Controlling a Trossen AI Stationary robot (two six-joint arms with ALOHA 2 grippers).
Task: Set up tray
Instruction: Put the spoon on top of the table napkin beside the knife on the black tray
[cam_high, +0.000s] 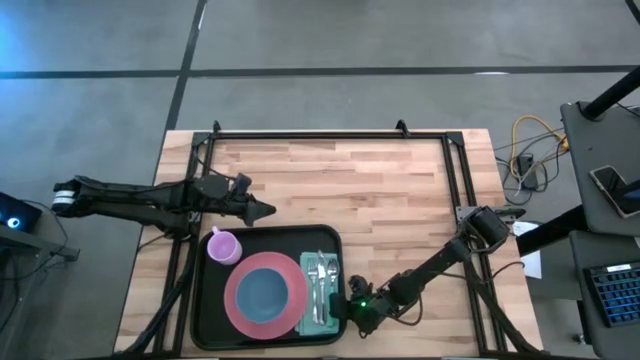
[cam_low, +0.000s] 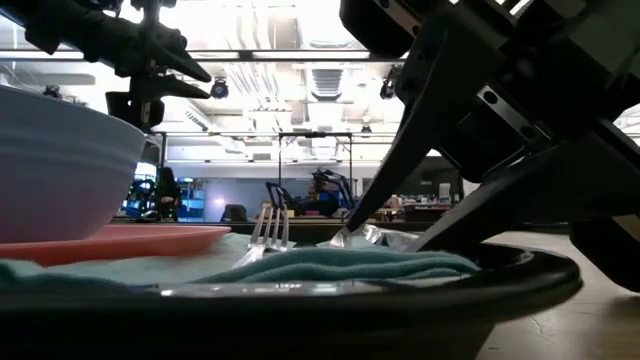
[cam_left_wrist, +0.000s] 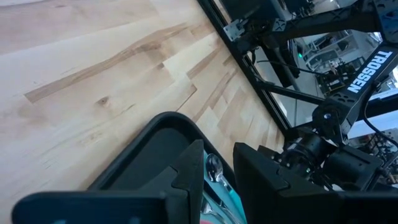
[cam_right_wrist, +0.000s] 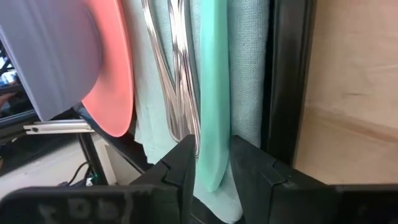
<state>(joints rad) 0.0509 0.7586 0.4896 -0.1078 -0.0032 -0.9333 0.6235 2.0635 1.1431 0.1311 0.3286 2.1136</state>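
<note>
**Table surface**

Light wood plank table (cam_high: 380, 190), black frame rails along its edges. Directly on it: black tray (cam_high: 205, 315) at the near edge, left of centre. Rest of the wood bare.

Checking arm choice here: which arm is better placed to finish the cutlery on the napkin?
Probably the right: its claw sits at the tray's right rim beside the cutlery. The left claw hovers beyond the tray's far edge.

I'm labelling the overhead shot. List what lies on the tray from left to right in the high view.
Cup → pink plate holding the blue bowl → green napkin with the cutlery → right end effector at the tray's right rim.
</note>
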